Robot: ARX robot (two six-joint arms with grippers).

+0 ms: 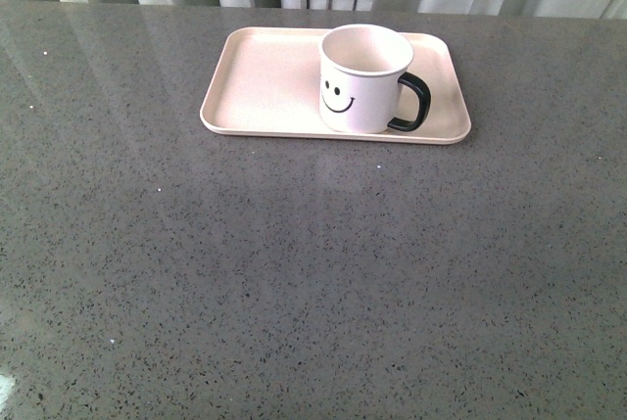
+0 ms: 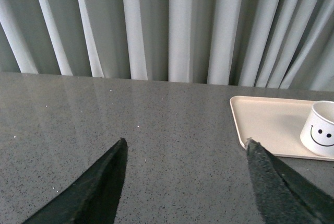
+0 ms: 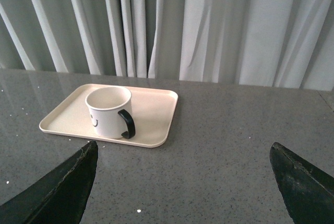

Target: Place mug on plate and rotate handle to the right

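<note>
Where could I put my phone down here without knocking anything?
Nearly everywhere. The grey table in front of the tray is bare, and so are the strips beside it. On the tray, the half left of the mug is free. Only its right end is tight: the handle reaches near the rim.

Left wrist view: mug (image 2: pixel 319 129), plate (image 2: pixel 266 125) edge-cropped.
</note>
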